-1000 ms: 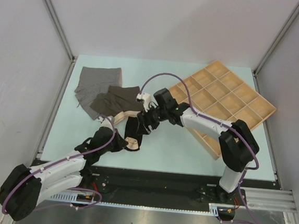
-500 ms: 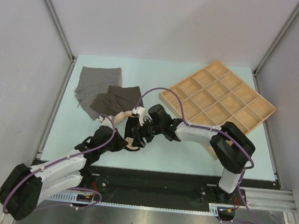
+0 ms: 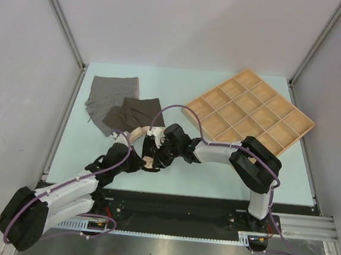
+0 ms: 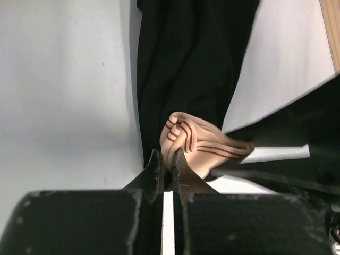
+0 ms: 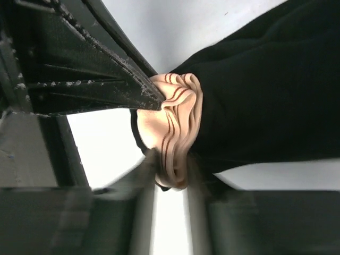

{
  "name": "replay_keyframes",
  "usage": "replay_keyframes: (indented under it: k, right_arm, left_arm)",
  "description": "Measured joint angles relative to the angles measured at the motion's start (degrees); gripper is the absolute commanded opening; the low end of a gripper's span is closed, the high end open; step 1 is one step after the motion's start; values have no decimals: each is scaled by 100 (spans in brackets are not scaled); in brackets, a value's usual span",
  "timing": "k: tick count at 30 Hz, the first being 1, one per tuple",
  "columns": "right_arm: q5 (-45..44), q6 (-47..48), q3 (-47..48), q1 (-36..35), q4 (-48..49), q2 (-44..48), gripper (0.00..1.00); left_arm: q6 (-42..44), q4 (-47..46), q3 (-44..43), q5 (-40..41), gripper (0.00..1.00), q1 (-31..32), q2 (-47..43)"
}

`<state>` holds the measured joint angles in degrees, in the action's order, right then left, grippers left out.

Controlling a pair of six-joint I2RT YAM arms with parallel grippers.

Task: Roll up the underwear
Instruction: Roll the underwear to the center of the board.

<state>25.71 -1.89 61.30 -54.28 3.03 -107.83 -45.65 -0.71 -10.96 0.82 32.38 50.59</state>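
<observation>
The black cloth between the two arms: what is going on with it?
Both arms work on the black underwear. The left gripper is shut on its bunched peach waistband; the right gripper straddles the same waistband, its grip blurred. The grey briefs and brown briefs lie flat farther back, left of the wooden tray.
</observation>
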Motion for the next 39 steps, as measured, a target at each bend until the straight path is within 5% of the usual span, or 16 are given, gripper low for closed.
replay_keyframes:
  k: [1, 3, 11, 26, 34, 39]
  right_arm:
    - [-24, 9, 28, -13, -2, -31, 0]
    - [-87, 17, 114, -15, -90, -74, 0]
    - [-238, -4, 656, 46, -599, -219, 0]
    - [260, -11, 1602, 479, -1364, -938, 0]
    - [527, -26, 1749, 570, -1488, -1078, 0]
    - [544, -24, 1749, 577, -1495, -1078, 0]
  left_arm:
    - [2, 2, 0, -2, 11, 0, -2]
    - [13, 24, 0, 2, 26, -15, -42]
    - [17, 448, 0, 59, 54, -105, -623]
    - [20, 470, 44, 164, 58, -446, -586]
    - [114, -251, 76, 146, 65, -632, -264]
    - [190, -778, 59, 48, 62, -769, 407]
